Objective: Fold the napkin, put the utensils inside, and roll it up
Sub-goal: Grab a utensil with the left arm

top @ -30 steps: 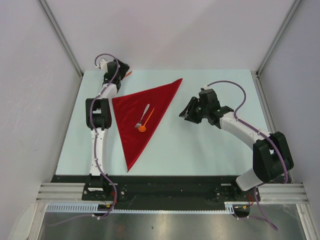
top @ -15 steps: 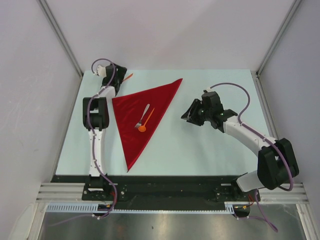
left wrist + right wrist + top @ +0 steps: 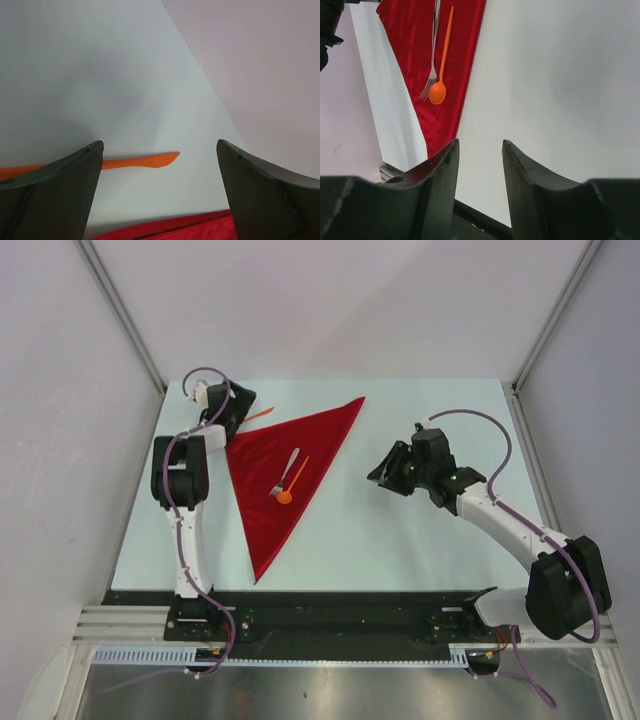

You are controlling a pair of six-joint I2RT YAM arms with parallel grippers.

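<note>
The red napkin point(image 3: 262, 502) lies folded into a triangle left of the table's middle. On it rest a pale fork point(image 3: 288, 468) and an orange spoon point(image 3: 286, 494). The orange knife point(image 3: 259, 414) lies flat on the bare table just beyond the napkin's far left corner. My left gripper point(image 3: 238, 406) hovers by that corner, wide open, with nothing held. In the left wrist view the knife point(image 3: 145, 161) lies past the open gripper point(image 3: 159, 144), with the napkin's edge point(image 3: 200, 225) below. My right gripper point(image 3: 386, 469) is open and empty, to the right of the napkin point(image 3: 465, 50), fork point(image 3: 435, 55) and spoon point(image 3: 437, 92).
The pale table point(image 3: 420, 540) is boxed in by white walls point(image 3: 330, 300) at the back and sides. A black rail point(image 3: 340, 600) runs along the near edge, where both arm bases stand.
My left wrist has come nearer the napkin's far left corner, its elbow swinging left. The knife now shows closer to the napkin edge. My right gripper has drawn back slightly to the right.
</note>
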